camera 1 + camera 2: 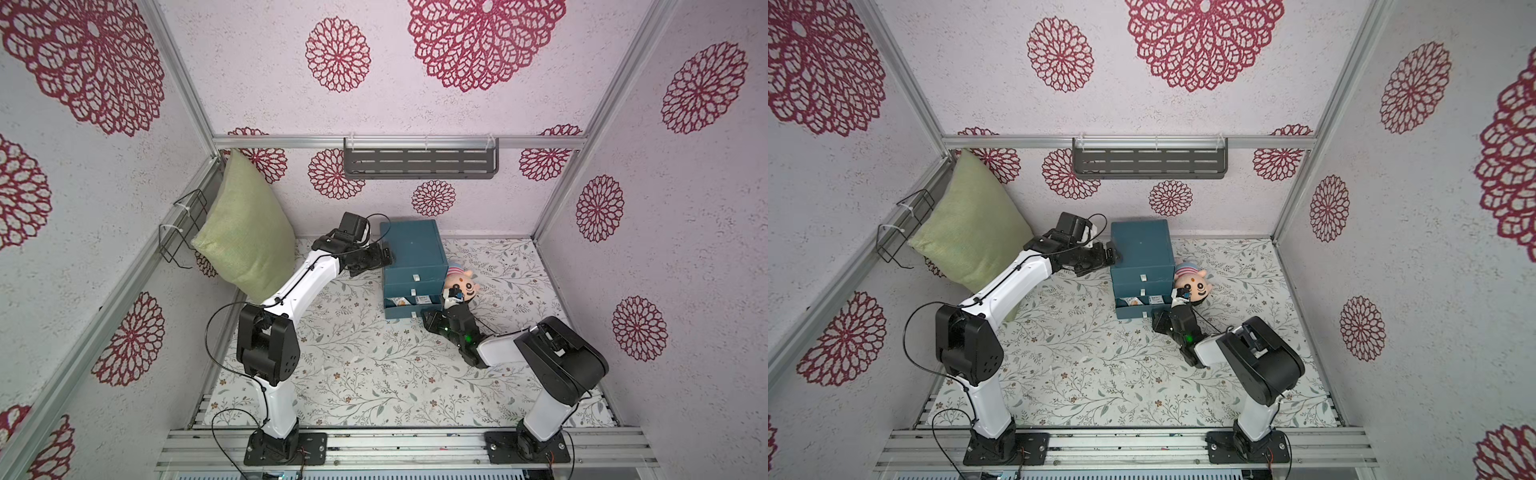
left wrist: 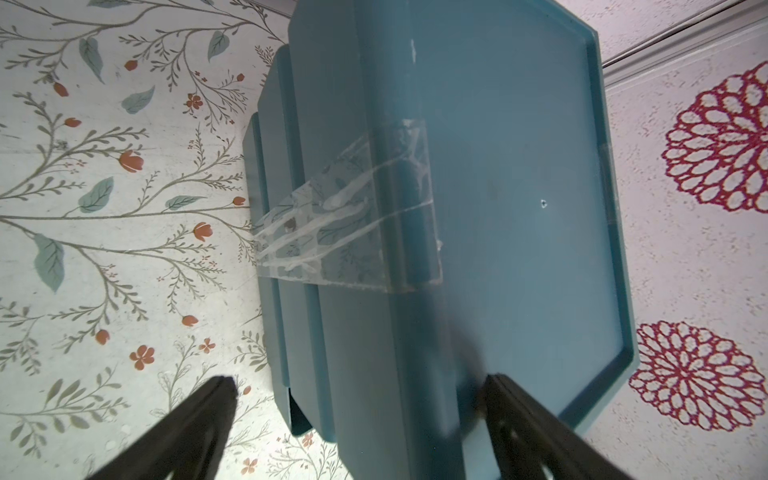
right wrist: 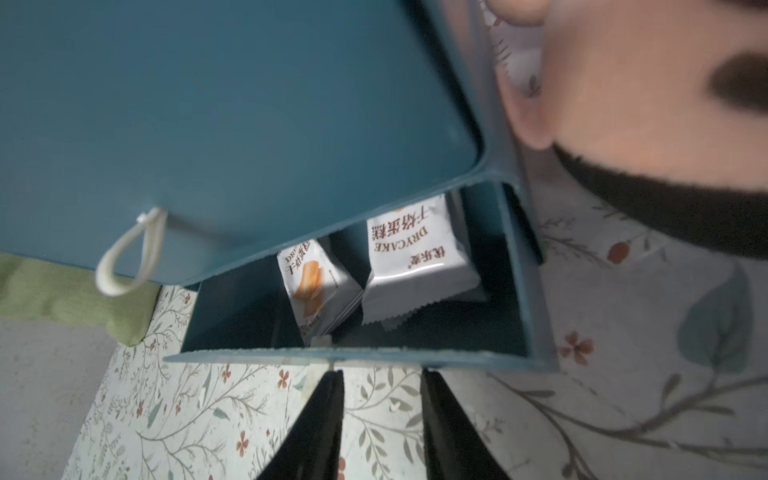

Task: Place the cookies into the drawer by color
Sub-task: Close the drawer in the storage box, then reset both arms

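At mid-frame, the left claw spreads wide across the drawer chest's top edge, seemingly bracing it. The right claw, narrow and empty, faces the open bottom drawer, which holds white cookie packets.

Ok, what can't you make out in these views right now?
Upper two drawers, contents: behind their fronts in every view.
Open bottom drawer, rear: hidden under those above, right wrist view; cookies uncountable.
Plush toy: blurred, cropped by the frame, right wrist view.
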Controlling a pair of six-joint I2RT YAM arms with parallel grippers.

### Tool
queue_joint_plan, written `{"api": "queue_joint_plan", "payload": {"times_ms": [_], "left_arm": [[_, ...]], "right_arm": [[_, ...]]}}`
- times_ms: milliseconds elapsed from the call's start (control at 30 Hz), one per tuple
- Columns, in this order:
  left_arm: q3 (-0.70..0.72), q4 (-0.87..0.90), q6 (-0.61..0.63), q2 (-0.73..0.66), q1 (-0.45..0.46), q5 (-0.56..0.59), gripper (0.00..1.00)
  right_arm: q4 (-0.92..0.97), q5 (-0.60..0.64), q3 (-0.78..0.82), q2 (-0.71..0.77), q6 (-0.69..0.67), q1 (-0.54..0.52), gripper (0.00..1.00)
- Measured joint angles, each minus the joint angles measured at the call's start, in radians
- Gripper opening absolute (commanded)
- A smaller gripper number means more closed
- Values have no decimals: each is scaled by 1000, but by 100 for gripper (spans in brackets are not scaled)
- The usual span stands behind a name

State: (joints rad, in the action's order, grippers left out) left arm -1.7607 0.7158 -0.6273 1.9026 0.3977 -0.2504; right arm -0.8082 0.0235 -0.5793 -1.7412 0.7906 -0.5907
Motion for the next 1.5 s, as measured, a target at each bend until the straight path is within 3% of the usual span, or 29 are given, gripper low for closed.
{"api": "queue_joint_plan", "payload": {"times_ms": [533, 800, 933, 1100, 1367, 1500], "left_arm": [[0, 0, 6, 0, 8, 1, 100], [3, 8, 7, -9, 17, 5, 99], [27, 33, 8, -51, 27, 34, 98], [84, 66, 6, -171, 35, 84, 97], [258, 61, -18, -479, 37, 172, 97], [411, 49, -34, -640, 40, 225, 97]], "right_arm": [[-122, 4, -103, -172, 184, 17, 39], [-127, 2, -74, -148, 204, 19, 44], [-96, -4, 27, 0, 176, 19, 62], [21, -6, 124, 251, 78, 19, 97], [394, 0, 169, 680, -145, 19, 99], [596, 74, 168, 884, -243, 19, 99]]}}
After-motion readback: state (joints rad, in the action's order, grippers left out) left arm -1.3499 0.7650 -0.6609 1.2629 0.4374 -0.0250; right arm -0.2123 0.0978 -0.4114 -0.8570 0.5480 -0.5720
